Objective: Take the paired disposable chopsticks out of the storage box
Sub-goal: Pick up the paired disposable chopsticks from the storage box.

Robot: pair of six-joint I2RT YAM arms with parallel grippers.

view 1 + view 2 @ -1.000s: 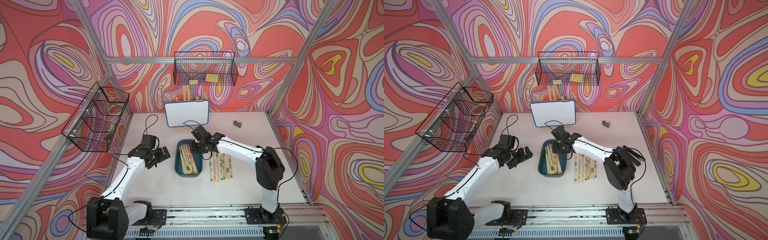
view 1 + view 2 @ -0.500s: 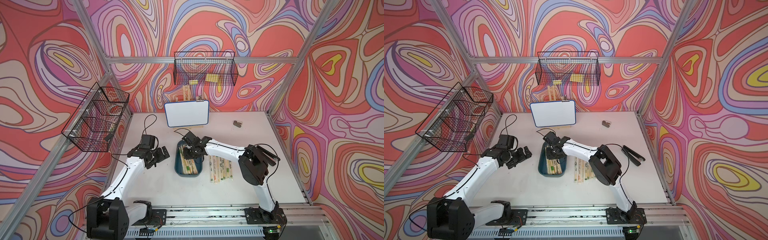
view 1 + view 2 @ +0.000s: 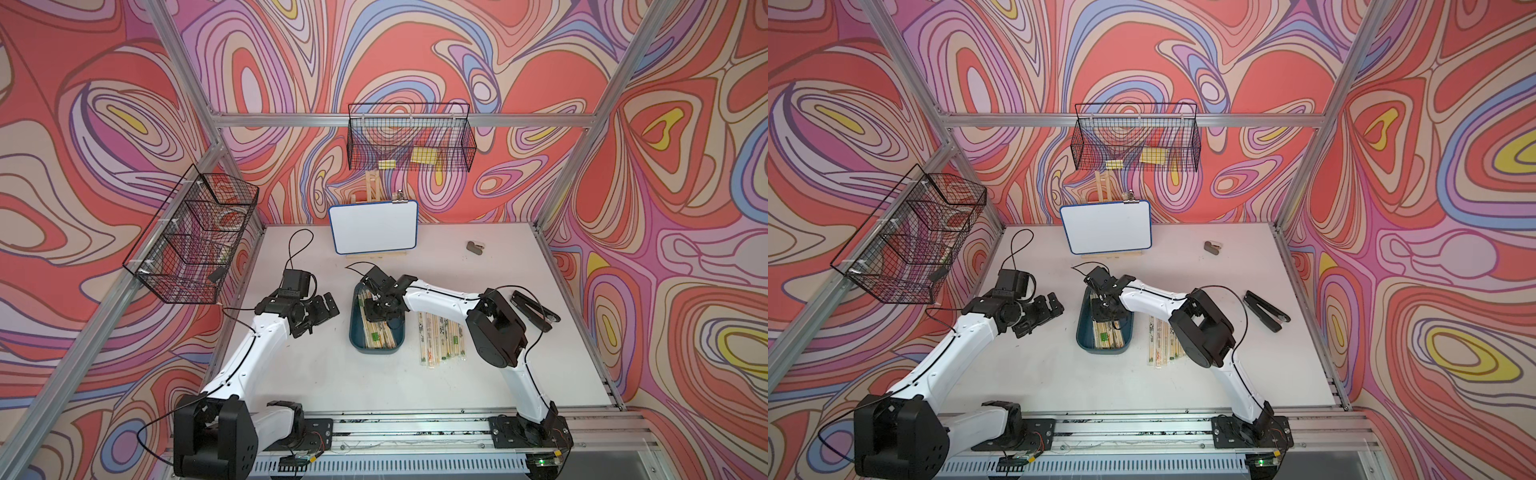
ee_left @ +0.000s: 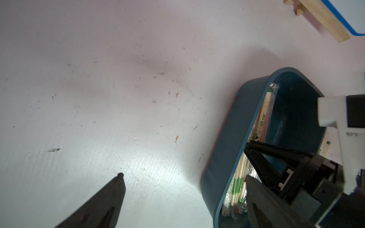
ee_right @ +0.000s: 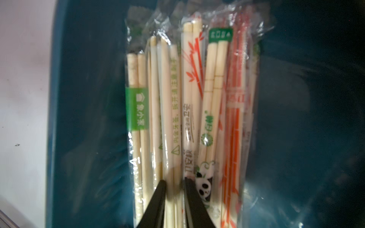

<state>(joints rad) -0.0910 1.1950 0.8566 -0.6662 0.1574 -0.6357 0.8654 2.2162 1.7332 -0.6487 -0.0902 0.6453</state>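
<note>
- Teal plastic, smooth and round-cornered, the storage box (image 3: pixel 376 348) sits directly beneath the right claw (image 5: pixel 173 183), with many paired disposable chopsticks (image 5: pixel 197 98) inside.
- A row of pairs (image 3: pixel 440 338) lies on the counter (image 3: pixel 332 382) just beside that claw; the task looks partly done.
- The pairs are thin pale bamboo in crinkly clear sleeves.
- The right claw's fingers are nearly together and straddle one pair. Blur hides whether they pinch it.
- The left claw (image 3: pixel 320 311) is spread wide and empty.

In my right wrist view, the sleeves of the paired disposable chopsticks (image 5: pixel 215 65) carry Chinese print, too blurred for me to read surely. Just beside the panda drawing (image 5: pixel 204 184) runs green lettering with a warning triangle (image 5: pixel 175 152). Farther that way is a green band (image 5: pixel 137 108) with white characters. On the panda's other side are red-orange characters (image 5: pixel 235 98).
</note>
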